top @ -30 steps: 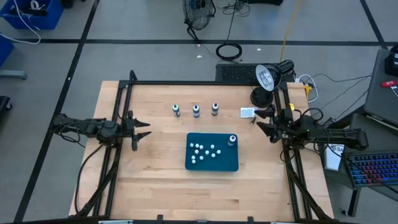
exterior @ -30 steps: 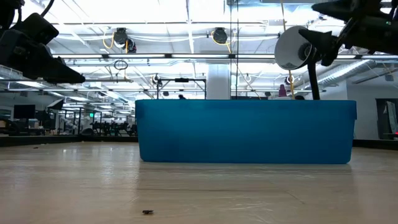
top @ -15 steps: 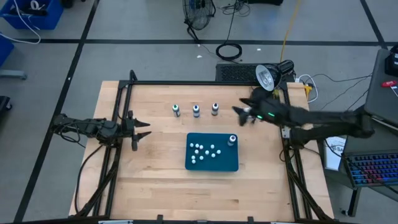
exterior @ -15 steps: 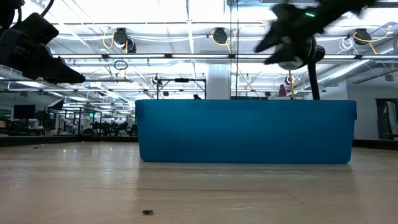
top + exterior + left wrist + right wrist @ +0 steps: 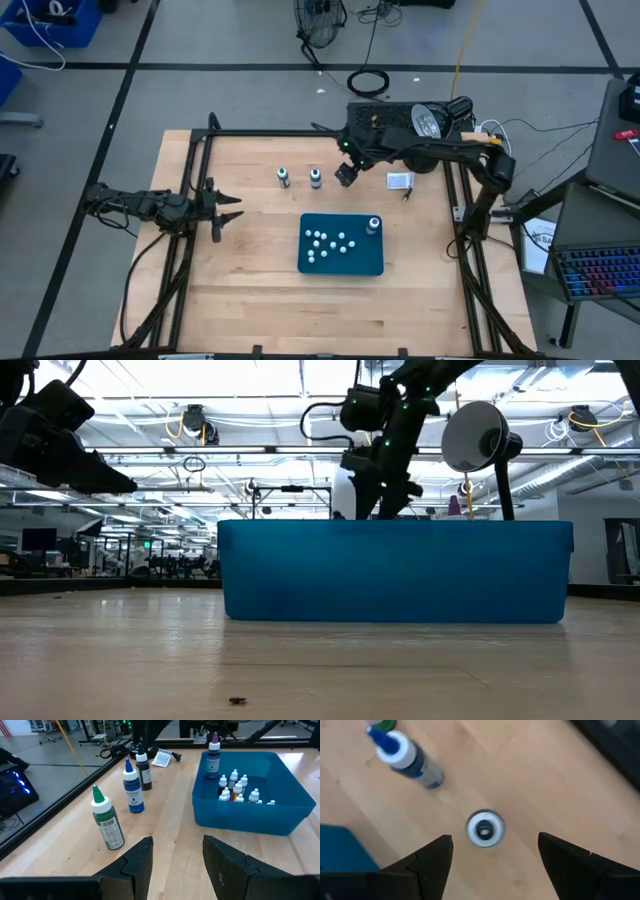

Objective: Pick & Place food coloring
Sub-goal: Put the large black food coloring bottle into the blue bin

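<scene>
Three food coloring bottles stand upright in a row on the far part of the table: green (image 5: 106, 822), blue (image 5: 133, 790) and dark (image 5: 144, 770). A purple one (image 5: 213, 757) stands in the far right corner of the blue tray (image 5: 342, 262). My right gripper (image 5: 495, 837) hangs open above the dark bottle (image 5: 484, 828), pointing steeply down, a finger on either side of it and clear of it. In the high view this gripper (image 5: 346, 172) hides that bottle. My left gripper (image 5: 230, 207) waits open at the table's left edge.
Several small white-capped bottles (image 5: 328, 243) lie in the tray. A white packet (image 5: 399, 181) lies right of the bottle row. A lamp (image 5: 428, 122) stands at the far right corner. Black frame rails (image 5: 200, 170) run along the left and right sides.
My right gripper has swung from the table's right edge toward the left and far side, sinking a little, and now hangs over the dark bottle in the row. It has tipped from about level to pointing steeply down. Its fingers stay open.
</scene>
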Motion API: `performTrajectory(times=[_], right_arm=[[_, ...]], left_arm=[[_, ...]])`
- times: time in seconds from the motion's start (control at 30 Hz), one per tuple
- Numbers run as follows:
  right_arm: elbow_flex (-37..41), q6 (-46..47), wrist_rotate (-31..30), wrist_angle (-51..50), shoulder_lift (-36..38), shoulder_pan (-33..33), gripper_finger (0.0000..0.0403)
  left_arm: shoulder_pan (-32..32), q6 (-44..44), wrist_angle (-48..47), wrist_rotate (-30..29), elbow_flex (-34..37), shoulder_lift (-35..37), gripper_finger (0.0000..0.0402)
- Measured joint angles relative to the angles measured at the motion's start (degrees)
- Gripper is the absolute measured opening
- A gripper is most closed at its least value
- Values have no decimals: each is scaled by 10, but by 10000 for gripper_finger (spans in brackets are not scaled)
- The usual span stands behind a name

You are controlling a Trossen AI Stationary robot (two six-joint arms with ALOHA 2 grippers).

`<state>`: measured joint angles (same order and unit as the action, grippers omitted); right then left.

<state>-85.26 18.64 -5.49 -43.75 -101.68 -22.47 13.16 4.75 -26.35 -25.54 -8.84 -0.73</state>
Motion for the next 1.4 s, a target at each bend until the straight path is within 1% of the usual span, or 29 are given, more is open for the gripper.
performTrajectory(times=[0.07, 0.33, 0.5, 0.67, 0.77, 0.83, 0.9, 1.0, 1.2, 1.4], right_arm=[[0, 1, 12, 2, -11, -4, 279], [4, -6, 9, 34, -55, 0, 279], [5, -17, -4, 42, -87, 0, 279], [4, -29, -16, 53, -92, 1, 276], [4, -34, -32, 60, -86, 1, 258], [4, -42, -38, 56, -84, 0, 236], [4, -48, -38, 47, -85, 0, 201], [4, -64, -37, 28, -85, 1, 134], [5, -93, -36, 26, -65, 17, 130], [4, -92, -34, 30, 19, 61, 130]], left_arm=[[0, 0, 0, 0, 0, 0, 175], [0, 0, 0, 0, 0, 0, 175], [0, 0, 0, 0, 0, 0, 175], [0, 0, 0, 0, 0, 0, 175], [0, 0, 0, 0, 0, 0, 175], [0, 0, 0, 0, 0, 0, 175], [0, 0, 0, 0, 0, 0, 175], [0, 0, 0, 0, 0, 0, 175], [0, 0, 0, 0, 0, 0, 175], [0, 0, 0, 0, 0, 0, 175]])
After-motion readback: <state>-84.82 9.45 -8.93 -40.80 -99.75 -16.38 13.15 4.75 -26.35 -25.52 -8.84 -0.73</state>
